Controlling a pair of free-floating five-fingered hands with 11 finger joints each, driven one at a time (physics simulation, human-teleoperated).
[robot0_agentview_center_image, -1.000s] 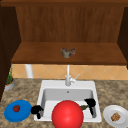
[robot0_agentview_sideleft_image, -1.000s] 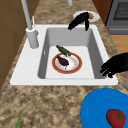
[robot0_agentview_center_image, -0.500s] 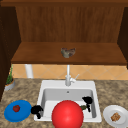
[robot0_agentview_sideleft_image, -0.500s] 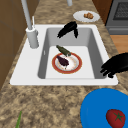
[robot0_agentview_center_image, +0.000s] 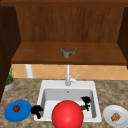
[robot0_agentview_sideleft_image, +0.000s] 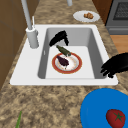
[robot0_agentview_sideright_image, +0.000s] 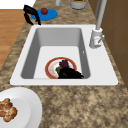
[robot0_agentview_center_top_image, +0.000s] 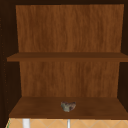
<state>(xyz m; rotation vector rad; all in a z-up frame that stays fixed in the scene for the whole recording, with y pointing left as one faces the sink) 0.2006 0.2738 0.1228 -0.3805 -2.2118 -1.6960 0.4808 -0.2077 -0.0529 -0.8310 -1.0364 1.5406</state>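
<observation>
Right hand (robot0_agentview_sideleft_image: 59, 38) lower in sink (robot0_agentview_sideleft_image: 97, 50) than a second ago, fingers curled down, fingertips at end of green cucumber (robot0_agentview_sideleft_image: 64, 50); grip cannot be told. Cucumber on red-rimmed plate (robot0_agentview_sideleft_image: 76, 67), beside dark purple grapes. Left hand (robot0_agentview_sideleft_image: 115, 65) unmoved at sink's front-left rim, fingers curled, holding nothing.

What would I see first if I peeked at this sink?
A red-rimmed plate lies in the white sink, with a bunch of dark purple grapes and a green cucumber on it. The right hand reaches down to the cucumber. The left hand hangs by a blue plate with a tomato.
</observation>
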